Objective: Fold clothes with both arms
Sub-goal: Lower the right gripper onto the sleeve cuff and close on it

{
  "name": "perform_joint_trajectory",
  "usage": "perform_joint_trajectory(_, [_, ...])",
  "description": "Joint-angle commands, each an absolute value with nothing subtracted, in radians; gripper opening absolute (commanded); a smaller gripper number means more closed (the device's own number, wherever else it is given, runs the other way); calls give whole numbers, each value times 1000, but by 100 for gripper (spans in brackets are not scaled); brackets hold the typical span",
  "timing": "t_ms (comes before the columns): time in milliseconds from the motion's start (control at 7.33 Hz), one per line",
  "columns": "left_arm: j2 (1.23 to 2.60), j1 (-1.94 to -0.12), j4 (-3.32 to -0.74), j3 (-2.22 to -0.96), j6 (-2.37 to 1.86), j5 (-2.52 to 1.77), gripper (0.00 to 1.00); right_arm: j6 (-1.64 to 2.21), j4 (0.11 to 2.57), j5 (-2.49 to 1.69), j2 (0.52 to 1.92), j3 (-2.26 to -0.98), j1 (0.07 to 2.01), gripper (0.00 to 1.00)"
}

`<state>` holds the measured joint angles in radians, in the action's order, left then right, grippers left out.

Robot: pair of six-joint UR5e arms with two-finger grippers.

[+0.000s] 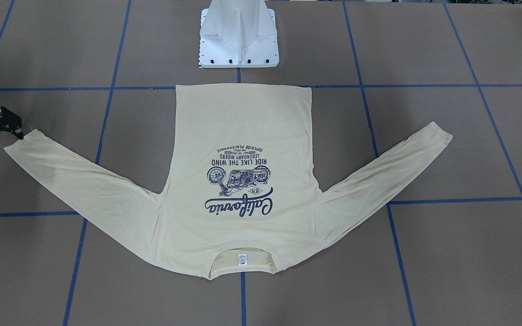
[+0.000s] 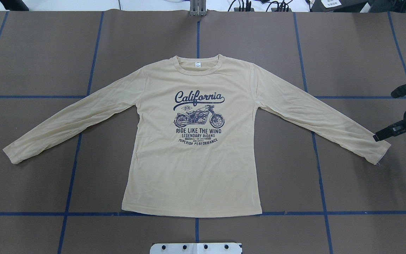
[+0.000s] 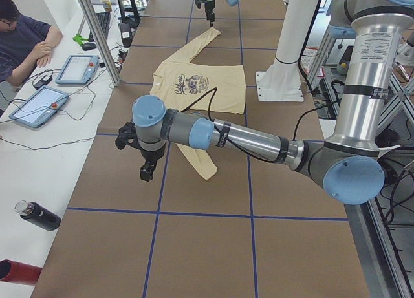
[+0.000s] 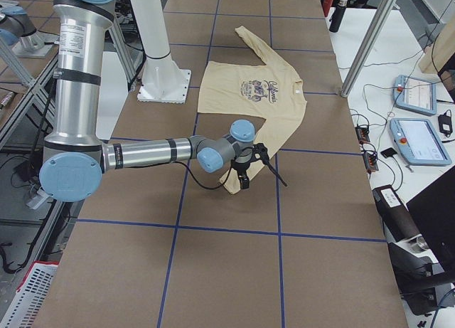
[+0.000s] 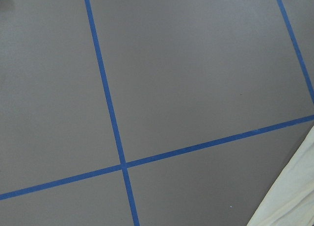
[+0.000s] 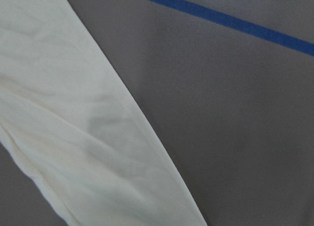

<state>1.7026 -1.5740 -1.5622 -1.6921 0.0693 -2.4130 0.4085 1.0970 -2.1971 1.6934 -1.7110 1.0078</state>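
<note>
Shirt (image 2: 192, 169) lies flat for folding; I judge the right gripper (image 2: 387, 117), jaws apart beside the right-edge cuff (image 2: 378, 150), ready to pinch; the left gripper (image 3: 147, 172) I cannot tell.

Robotics lab: teach pendants (image 4: 421, 138), taped table (image 2: 30, 53)

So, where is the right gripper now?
The right gripper is at the overhead view's right edge, jaws open, beside the nearest cuff of the shirt.

Even bright overhead light, faint soft shadows. My right wrist view blurred: pale cream-yellow knit sleeve (image 6: 73, 113) out of focus.
</note>
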Motion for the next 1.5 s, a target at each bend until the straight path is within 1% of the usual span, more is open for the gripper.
perform_joint_trajectory(0, [1703, -1574, -1562, -1692, 71, -2413, 100, 414, 1069, -2197, 1645, -1625, 1005, 100])
perform_joint_trajectory(273, [1703, -1574, -1562, -1690, 71, -2413, 100, 413, 1069, -2206, 1637, -1597, 1005, 99])
perform_joint_trajectory(955, [1704, -1574, -1562, -1690, 72, -2413, 100, 414, 1077, -2280, 1654, -1595, 996, 98])
perform_joint_trajectory(1091, [1704, -1574, -1562, -1690, 72, -2413, 100, 414, 1078, -2279, 1652, -1595, 993, 97])
perform_joint_trajectory(1227, [1704, -1574, -1562, -1690, 72, -2413, 100, 414, 1080, -2278, 1651, -1589, 992, 91])
perform_joint_trajectory(1364, [1704, -1574, -1562, -1690, 72, -2413, 100, 414, 1081, -2278, 1651, -1580, 991, 87])
